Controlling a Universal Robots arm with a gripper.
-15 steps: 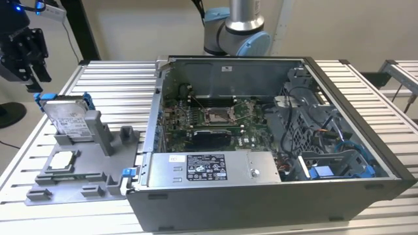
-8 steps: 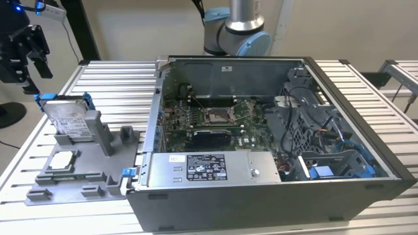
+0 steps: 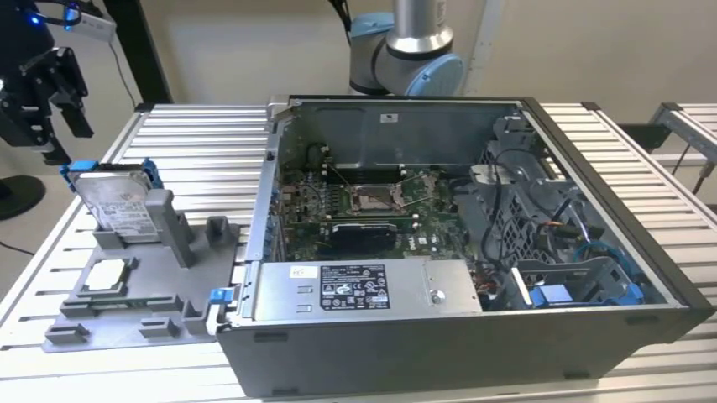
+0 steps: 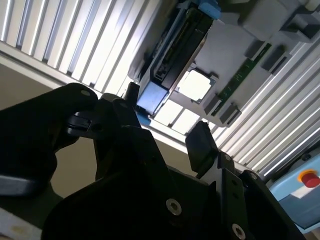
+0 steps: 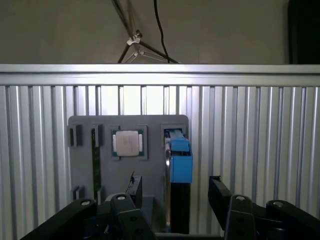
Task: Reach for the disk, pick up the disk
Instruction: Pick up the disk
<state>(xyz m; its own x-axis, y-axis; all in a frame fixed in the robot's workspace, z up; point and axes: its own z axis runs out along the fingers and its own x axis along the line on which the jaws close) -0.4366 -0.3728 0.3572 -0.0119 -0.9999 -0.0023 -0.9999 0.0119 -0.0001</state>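
The disk (image 3: 114, 204) stands on edge in a slot of the grey fixture (image 3: 134, 315), silver face with a white label and a blue frame along its upper edge. My black gripper (image 3: 65, 141) hangs above it, toward the exterior view's left, apart from it. In the first wrist view I see the disk (image 5: 180, 162) edge-on with its blue frame, lined up with the gap of the gripper (image 5: 177, 195), whose fingers (image 5: 220, 196) stand open and hold nothing. The second wrist view shows the disk (image 4: 172, 50) beyond the open gripper (image 4: 167, 122).
A small white-topped chip (image 3: 107, 273) lies in the fixture beside the disk, also seen as the chip (image 5: 128, 143). An open computer case (image 3: 448, 357) with a silver power supply (image 3: 358, 290) fills the slatted table's middle. A red button (image 4: 310, 178) sits off the table.
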